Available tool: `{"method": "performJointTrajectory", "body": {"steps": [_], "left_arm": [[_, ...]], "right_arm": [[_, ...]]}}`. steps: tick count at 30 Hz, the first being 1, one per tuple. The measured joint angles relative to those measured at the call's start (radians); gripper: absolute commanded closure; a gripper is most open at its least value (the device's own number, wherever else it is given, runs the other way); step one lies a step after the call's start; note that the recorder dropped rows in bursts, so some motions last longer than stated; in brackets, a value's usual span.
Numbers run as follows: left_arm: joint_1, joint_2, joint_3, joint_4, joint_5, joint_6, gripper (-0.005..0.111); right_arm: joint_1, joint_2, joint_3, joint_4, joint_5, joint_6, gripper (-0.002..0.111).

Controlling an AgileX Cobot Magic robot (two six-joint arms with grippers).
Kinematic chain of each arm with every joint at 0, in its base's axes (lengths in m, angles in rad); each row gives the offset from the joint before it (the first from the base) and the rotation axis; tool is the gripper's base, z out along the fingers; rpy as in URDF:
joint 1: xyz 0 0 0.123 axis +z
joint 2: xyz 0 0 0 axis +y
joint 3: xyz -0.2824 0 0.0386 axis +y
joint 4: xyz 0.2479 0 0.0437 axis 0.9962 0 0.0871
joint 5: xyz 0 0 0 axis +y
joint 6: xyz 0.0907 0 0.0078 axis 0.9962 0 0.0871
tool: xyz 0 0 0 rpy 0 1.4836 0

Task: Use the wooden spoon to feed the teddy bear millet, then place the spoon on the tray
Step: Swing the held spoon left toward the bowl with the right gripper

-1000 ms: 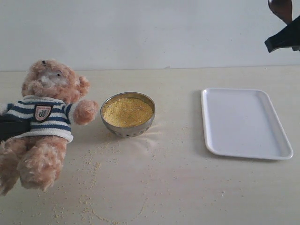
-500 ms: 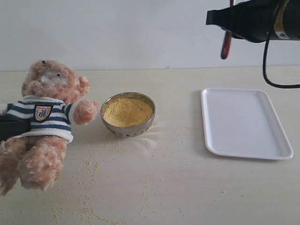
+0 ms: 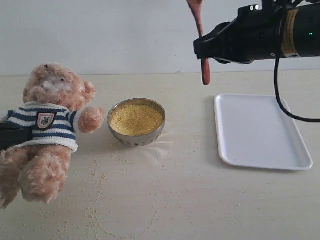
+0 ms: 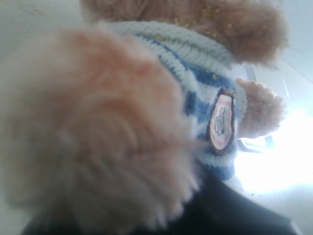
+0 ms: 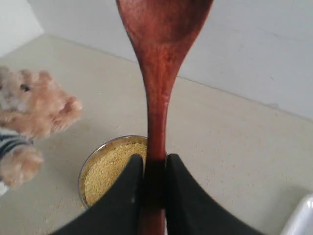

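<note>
Our right pincer [image 3: 204,50] clamps the wooden spoon [image 3: 198,20] upright above the desk [image 3: 175,200], between millet [image 3: 136,119] and tray [image 3: 260,131]; we judge scooping, feeding the teddy bear [image 3: 47,117] and traying not yet done

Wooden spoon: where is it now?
The wooden spoon is right of centre in the exterior view, clamped upright in the right gripper, in the air, between the metal bowl and the tray.
</note>
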Motion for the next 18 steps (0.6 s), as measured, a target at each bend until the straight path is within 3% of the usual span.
{"method": "performJointTrajectory", "body": {"steps": [4, 8, 14, 18], "left_arm": [[0.000, 0.000, 0.000, 0.000, 0.000, 0.000, 0.102], [0.000, 0.000, 0.000, 0.000, 0.000, 0.000, 0.102], [0.000, 0.000, 0.000, 0.000, 0.000, 0.000, 0.102], [0.000, 0.000, 0.000, 0.000, 0.000, 0.000, 0.102]], "right_arm": [[0.000, 0.000, 0.000, -0.001, -0.140, -0.210, 0.108], [0.000, 0.000, 0.000, -0.009, -0.168, -0.239, 0.108], [0.000, 0.004, -0.002, -0.033, -0.179, -0.157, 0.108], [0.000, 0.108, -0.138, -0.102, -0.204, 0.064, 0.108]]}}
